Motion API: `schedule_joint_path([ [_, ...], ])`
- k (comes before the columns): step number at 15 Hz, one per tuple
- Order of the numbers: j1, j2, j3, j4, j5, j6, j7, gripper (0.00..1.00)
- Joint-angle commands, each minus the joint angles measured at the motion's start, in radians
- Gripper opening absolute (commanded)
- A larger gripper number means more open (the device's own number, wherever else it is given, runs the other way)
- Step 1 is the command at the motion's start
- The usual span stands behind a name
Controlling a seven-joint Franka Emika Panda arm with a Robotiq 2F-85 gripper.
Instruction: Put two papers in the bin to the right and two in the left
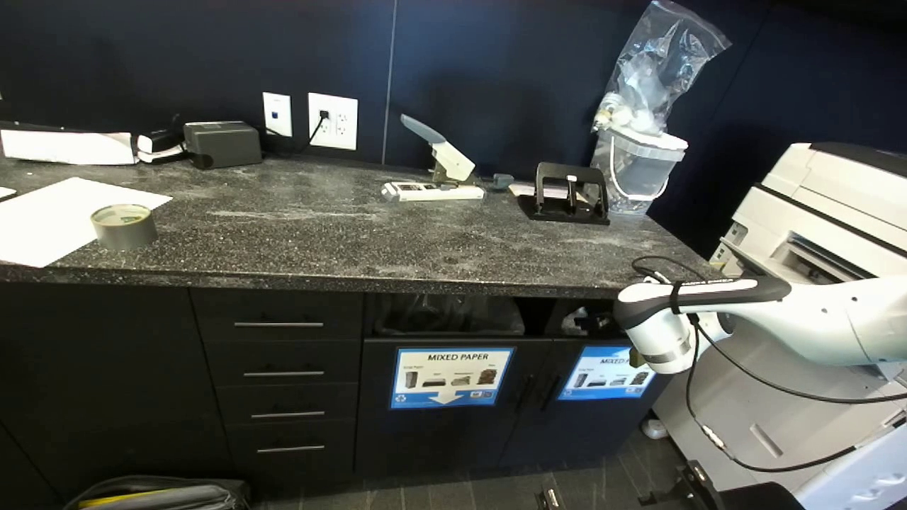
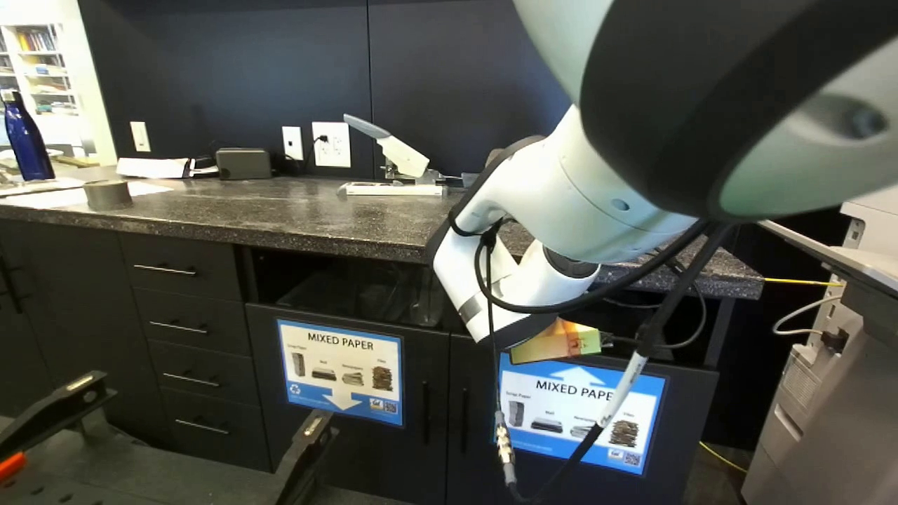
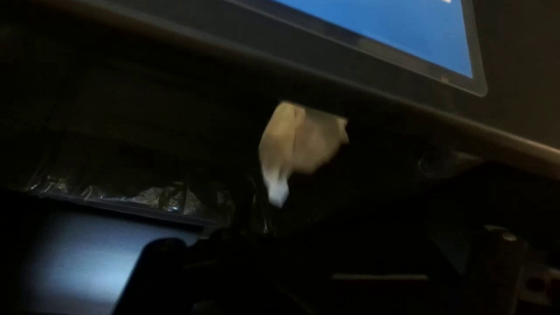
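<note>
Holding the arm [image 1: 815, 312] bent low at the front edge of the worktop [image 1: 397, 244], close to its right front corner. Hiding the gripper [image 3: 334, 238] behind the wrist [image 2: 508, 294] in an exterior view, below that edge. Holding the fingers [image 3: 151, 275] wide apart in the wrist view, one to the left and one to the right, mostly in shadow. Showing crumpled paper [image 3: 302, 140] there too, pale and blurred, against the dark of the right bin [image 3: 109, 164], under the front edge by the right front corner and apart from both fingers. Blurring too much for telling if touching the shiny lining [image 3: 173, 197]. Seeing the left bin [image 1: 489, 319] farther left under the same edge, lined with clear plastic. Reading "MIXED PAPER" on signs [image 2: 340, 372] below both bins. Making out a yellow and orange patch [image 2: 554, 344] just below the wrist in an exterior view, too unclear for naming.

Seeing a roll of tape [image 1: 124, 230] sitting at the edge of a white sheet [image 1: 49, 216], near the front edge and well to the left. Finding a white box [image 1: 67, 147] and a grey box [image 1: 223, 145] along the back edge, also to the left. Spotting a stapler [image 1: 453, 163] standing near the back edge, between the grey box and a hole punch [image 1: 572, 197], and a bucket [image 1: 638, 159] standing at the right back corner under a clear bag [image 1: 652, 71]. Catching sight of a blue bottle [image 2: 28, 140] at the far left in an exterior view. Looking past the right edge at a pale printer [image 1: 843, 184].
</note>
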Motion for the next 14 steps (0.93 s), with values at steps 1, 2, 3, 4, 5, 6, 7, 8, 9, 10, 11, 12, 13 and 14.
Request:
schedule_joint_path([
  [1,0.101,-0.071,-0.050,0.000,-0.042,0.086,0.158,1.00],
  [2,0.127,-0.096,-0.082,-0.007,-0.022,0.102,0.212,1.00],
  [3,0.153,-0.120,-0.113,-0.012,-0.013,0.124,0.260,1.00],
  [4,0.188,-0.156,-0.154,-0.025,0.006,0.156,0.323,1.00],
  [5,0.227,-0.190,-0.200,-0.032,0.025,0.181,0.388,1.00],
  [6,0.274,-0.236,-0.255,-0.045,0.059,0.192,0.455,1.00],
  [7,0.320,-0.277,-0.312,-0.062,0.087,0.201,0.517,1.00],
  [8,0.360,-0.309,-0.361,-0.079,0.099,0.210,0.579,1.00],
  [9,0.401,-0.344,-0.411,-0.102,0.105,0.209,0.640,1.00],
  [10,0.438,-0.382,-0.459,-0.129,0.106,0.203,0.701,1.00],
  [11,0.482,-0.416,-0.513,-0.155,0.112,0.196,0.762,1.00],
  [12,0.513,-0.447,-0.555,-0.183,0.099,0.184,0.814,1.00],
  [13,0.543,-0.480,-0.591,-0.212,0.097,0.171,0.856,1.00],
  [14,0.570,-0.509,-0.622,-0.239,0.094,0.164,0.888,1.00],
])
